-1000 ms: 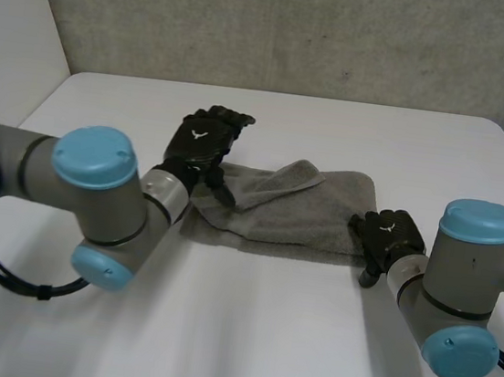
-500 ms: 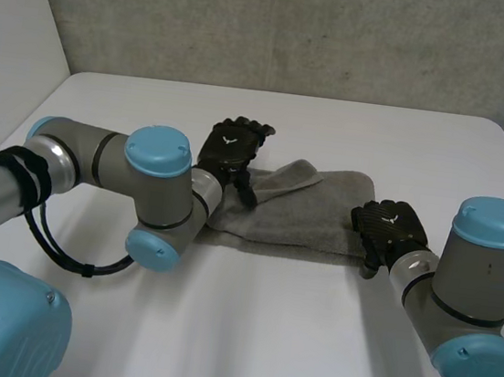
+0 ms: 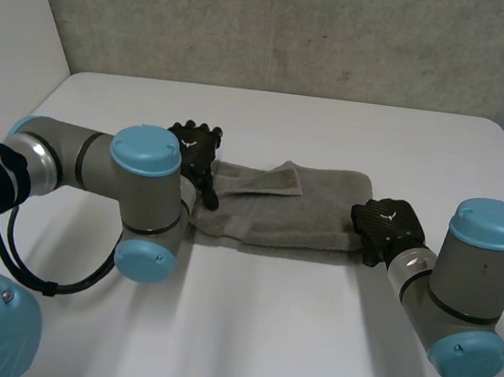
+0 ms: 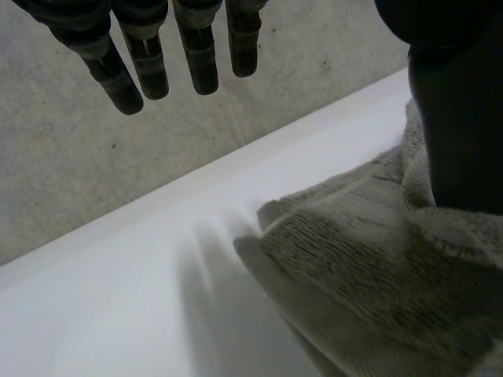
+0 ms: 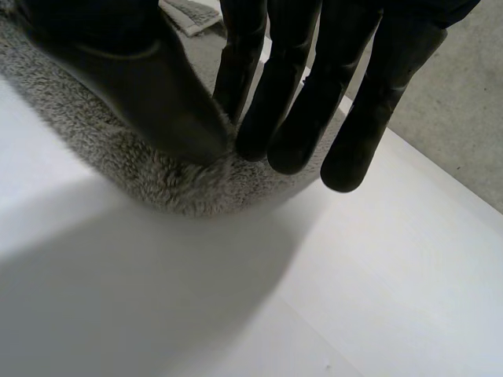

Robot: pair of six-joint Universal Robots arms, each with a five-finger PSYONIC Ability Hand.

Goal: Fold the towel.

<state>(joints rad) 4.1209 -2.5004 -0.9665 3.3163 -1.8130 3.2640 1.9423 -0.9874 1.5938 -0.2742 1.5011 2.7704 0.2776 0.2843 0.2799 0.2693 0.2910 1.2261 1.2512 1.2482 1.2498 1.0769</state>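
A grey towel [image 3: 295, 214] lies as a long folded strip across the middle of the white table [image 3: 288, 340], with a small flap lying flat on its left part. My left hand [image 3: 193, 147] is at the towel's left end. Its fingers [image 4: 149, 71] are straight and spread above the table, and the thumb rests against the towel [image 4: 369, 290]. My right hand [image 3: 385, 225] sits at the towel's right near corner. There its thumb and fingers [image 5: 291, 94] come together and pinch the fluffy edge of the towel [image 5: 118, 157].
Bare white table surface surrounds the towel on all sides. A grey wall [image 3: 281, 27] stands behind the table's far edge [image 4: 196, 188]. My left arm [image 3: 141, 193] reaches across the near left part of the table.
The left hand has shifted slightly left, at the towel's left end, and the raised flap now lies flat. The right hand's fingers have closed on the right corner.
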